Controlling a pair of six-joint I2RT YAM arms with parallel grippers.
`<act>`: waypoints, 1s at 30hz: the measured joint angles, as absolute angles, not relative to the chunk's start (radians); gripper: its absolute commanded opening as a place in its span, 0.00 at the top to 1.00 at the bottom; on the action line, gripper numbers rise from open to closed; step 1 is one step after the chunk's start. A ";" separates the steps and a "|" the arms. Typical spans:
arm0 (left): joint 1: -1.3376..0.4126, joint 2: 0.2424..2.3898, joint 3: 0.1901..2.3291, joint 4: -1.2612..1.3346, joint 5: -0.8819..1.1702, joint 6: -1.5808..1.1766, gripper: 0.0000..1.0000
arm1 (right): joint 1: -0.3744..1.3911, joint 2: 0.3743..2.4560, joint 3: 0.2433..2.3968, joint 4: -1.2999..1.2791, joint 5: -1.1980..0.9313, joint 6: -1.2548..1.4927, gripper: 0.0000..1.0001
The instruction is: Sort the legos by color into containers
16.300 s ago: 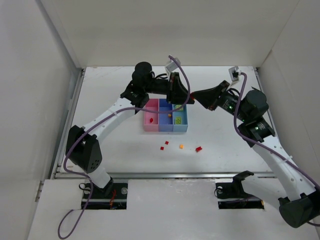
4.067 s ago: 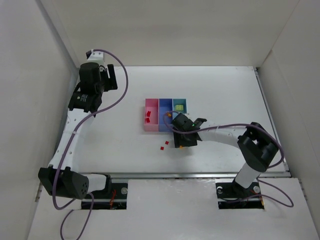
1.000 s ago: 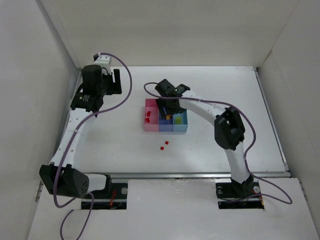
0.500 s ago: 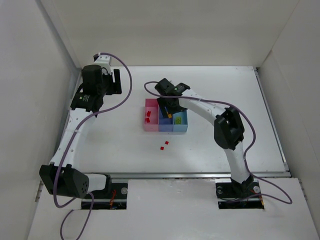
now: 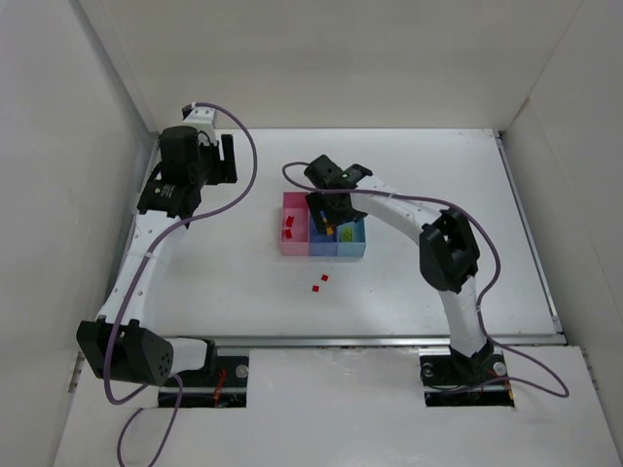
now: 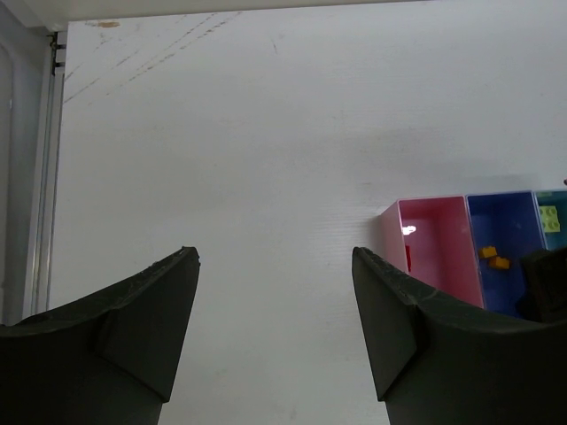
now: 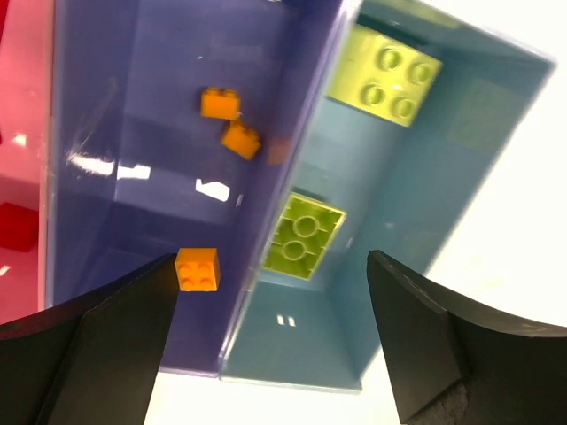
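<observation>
The sorting is looking mostly done. The blue-violet bin (image 7: 142, 80) is holding three orange bricks (image 7: 220, 103), the light blue bin (image 7: 461, 133) is holding two yellow-green bricks (image 7: 303, 237), and the pink bin (image 5: 294, 245) is showing red pieces (image 5: 290, 230) inside. Judging from the overhead view, what is left is a pair of loose red bricks (image 5: 324, 278) lying on the tabletop (image 5: 234, 282) in front of the bins, well apart from both arms. They probably belong in the pink bin.

The right gripper (image 7: 273, 258) is hanging directly over the row of bins, straddling the wall between the blue-violet and light blue compartments. Its jaws are standing wide apart and gripping nothing. One orange brick (image 7: 197, 268) is showing just beside the tip of the finger at the left of the wrist view, over the blue-violet bin. Whether it is resting on the floor or dropping cannot be told. The left gripper (image 6: 275, 257) is hovering near the far left corner, also spread open and empty, with the bins off to its right.
</observation>
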State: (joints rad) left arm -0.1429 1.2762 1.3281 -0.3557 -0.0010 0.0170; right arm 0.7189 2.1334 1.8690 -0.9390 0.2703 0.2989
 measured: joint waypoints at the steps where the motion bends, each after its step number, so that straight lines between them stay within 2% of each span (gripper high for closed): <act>1: -0.143 1.276 1.328 -0.356 -0.001 0.017 0.33 | 0.719 2.128 1.864 -0.943 0.281 0.300 0.09; 5: -0.143 1.276 1.328 -0.356 -0.001 0.020 0.33 | 0.708 2.114 1.864 -0.917 0.207 0.284 0.11; 8: -0.143 1.276 1.328 -0.356 -0.001 0.022 0.33 | 0.711 2.099 1.865 -0.916 0.234 0.294 0.10; 11: -0.143 1.276 1.328 -0.356 -0.002 0.022 0.33 | 0.702 2.083 1.866 -0.900 0.186 0.284 0.14; 12: -0.143 1.276 1.328 -0.356 -0.002 0.022 0.33 | 0.702 2.082 1.866 -0.897 0.191 0.287 0.17; 13: -0.143 1.276 1.328 -0.356 -0.002 0.022 0.33 | 0.702 2.081 1.870 -0.901 0.211 0.292 0.29; 16: -0.143 1.276 1.328 -0.356 -0.003 0.022 0.33 | 0.702 2.081 1.871 -0.911 0.228 0.299 0.40; 17: -0.143 1.276 1.328 -0.356 -0.003 0.022 0.33 | 0.705 2.081 1.871 -0.912 0.236 0.300 0.40; 19: -0.143 1.276 1.328 -0.356 -0.004 0.022 0.33 | 0.712 2.081 1.871 -0.912 0.272 0.307 0.30; 23: -0.143 1.276 1.328 -0.356 -0.004 0.022 0.33 | 0.737 2.081 1.871 -0.913 0.316 0.314 0.25; 27: -0.143 1.276 1.328 -0.356 -0.004 0.022 0.33 | 0.751 2.078 1.871 -0.914 0.332 0.333 0.58; 28: -0.143 1.276 1.328 -0.356 -0.004 0.022 0.33 | 0.751 2.077 1.871 -0.914 0.333 0.339 0.75; 30: -0.143 1.276 1.328 -0.356 -0.004 0.022 0.33 | 0.751 2.074 1.871 -0.913 0.333 0.348 0.90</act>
